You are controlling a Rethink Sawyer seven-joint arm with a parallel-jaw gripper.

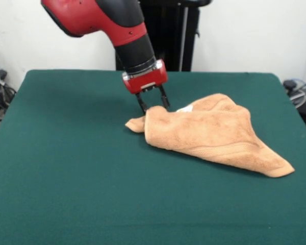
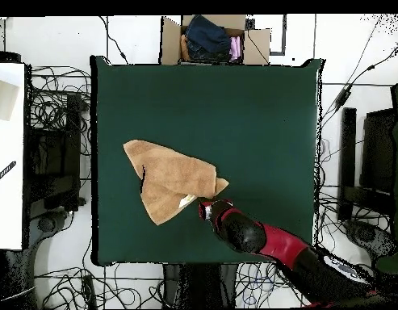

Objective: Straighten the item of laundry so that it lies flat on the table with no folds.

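White wall backs the front view, and below it one table (image 1: 66,168) with a dark green cloth top fills the picture from edge to edge. Going left to right in that view, the table's left half is bare green. Next comes the single red and black arm (image 1: 117,25), entering from the upper left and slanting down to the right, its red wrist block just above the cloth. The gripper (image 1: 153,108) points downward, its two dark fingers (image 1: 141,103) standing a little apart, astride the raised left edge of the towel (image 1: 209,133); whether they actually pinch the cloth I cannot tell. One orange-tan towel lies right of centre, bunched and folded over itself, with a small flap jutting left beside the fingers and a long pointed corner trailing toward the near right. A small white label (image 1: 184,108) shows on its far edge, close to the gripper.

From overhead, a white surface stands off the table's left side, the towel (image 2: 165,179) lies left of centre as a rumpled wedge, and the arm (image 2: 258,236) reaches it from the lower right. One cardboard box (image 2: 214,39) holding dark clothes sits beyond the top edge.
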